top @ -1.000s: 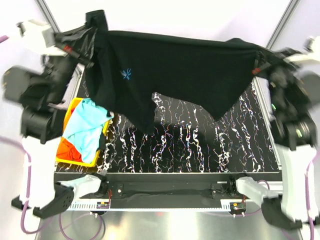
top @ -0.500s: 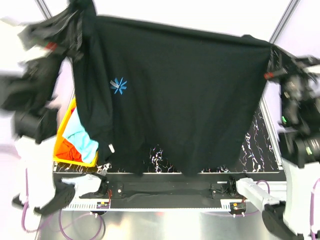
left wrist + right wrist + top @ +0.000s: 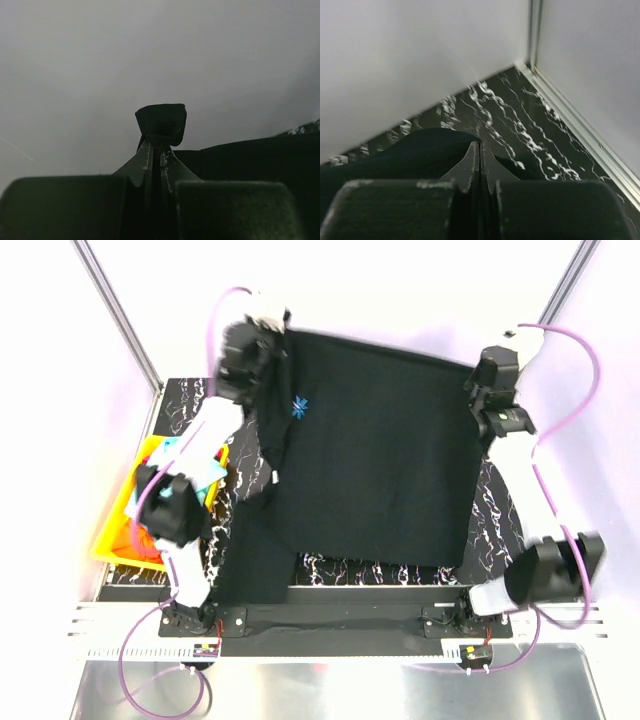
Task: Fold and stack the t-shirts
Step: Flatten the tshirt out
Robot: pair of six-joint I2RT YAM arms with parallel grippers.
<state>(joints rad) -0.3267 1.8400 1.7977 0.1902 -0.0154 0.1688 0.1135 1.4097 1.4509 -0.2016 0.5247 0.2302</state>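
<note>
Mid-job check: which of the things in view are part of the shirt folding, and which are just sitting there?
Part of the job:
- black t-shirt, spread out, its far corners pinched by the left gripper and the right gripper

Just lying about:
- turquoise t-shirt and orange-red t-shirt, bunched in the bin
- yellow bin
- marbled table

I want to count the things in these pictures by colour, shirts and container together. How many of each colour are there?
yellow plastic bin: 1
black cloth t-shirt, spread out flat: 1
turquoise cloth shirt, in the bin, partly hidden by the left arm: 1
orange-red cloth shirt, in the bin, partly hidden: 1
Total: 4
</note>
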